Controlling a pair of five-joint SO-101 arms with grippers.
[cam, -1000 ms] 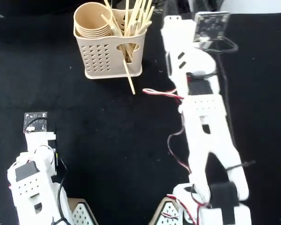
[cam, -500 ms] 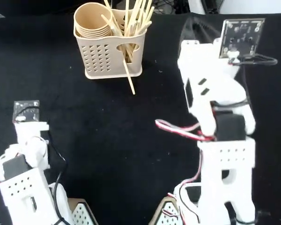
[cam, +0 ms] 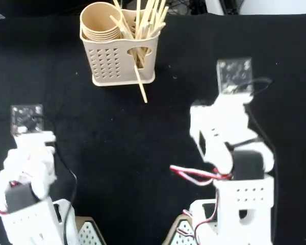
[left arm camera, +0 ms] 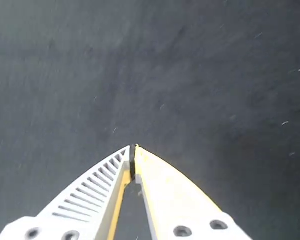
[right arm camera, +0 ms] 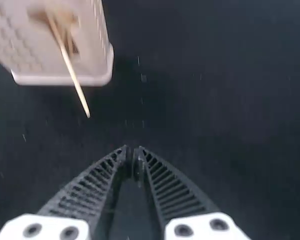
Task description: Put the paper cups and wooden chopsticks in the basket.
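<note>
Paper cups (cam: 98,21) sit stacked in the basket (cam: 117,64) at 11 o'clock on the table (cam: 117,148), in its 9 o'clock compartment. The wooden chopsticks (cam: 145,18) stand bunched in the 3 o'clock one. One chopstick (cam: 139,84) pokes out through a hole in the near wall and slants toward 6 o'clock, tip down by the table.

Change: your right arm, stretched up beside the basket a second ago, has folded back to 5 o'clock, well apart from it. Your left arm has risen a bit, at 7 o'clock.

Your right hand (right arm camera: 133,152) is pinched closed with nothing in it. Your left hand (left arm camera: 134,149) is the same, closed and empty.

Every cup and stick I can see is at the basket, so I judge the task essentially done and both arms heading home. Only doubt is that poking chopstick; you may want it seated properly.
</note>
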